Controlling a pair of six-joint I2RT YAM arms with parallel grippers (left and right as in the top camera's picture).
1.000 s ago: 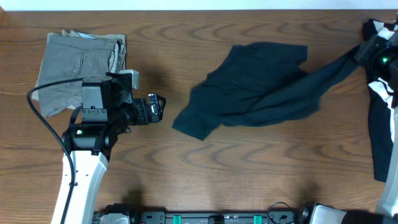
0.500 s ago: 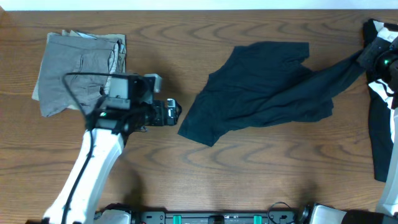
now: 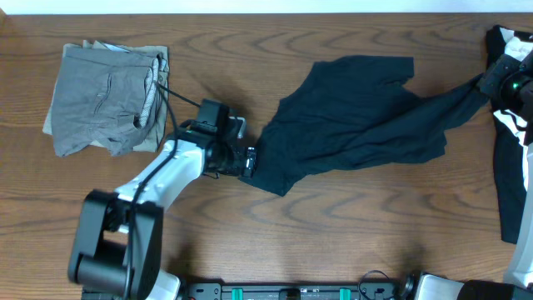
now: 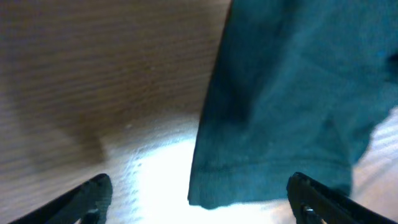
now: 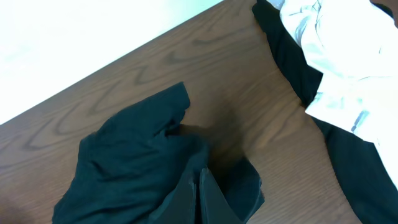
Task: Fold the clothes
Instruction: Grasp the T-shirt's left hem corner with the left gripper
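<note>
Jaws apart astride the shirt (image 3: 358, 117) corner, left gripper (image 3: 248, 161) should bite well past the hem while right gripper (image 3: 490, 82), clamped on its right end, supplies tension.

Overhead: even light, soft shadows. Left wrist: all blur, glare on the table (image 4: 158, 179) at seven o'clock. Right wrist: sharp, blown out white at eleven o'clock.
</note>
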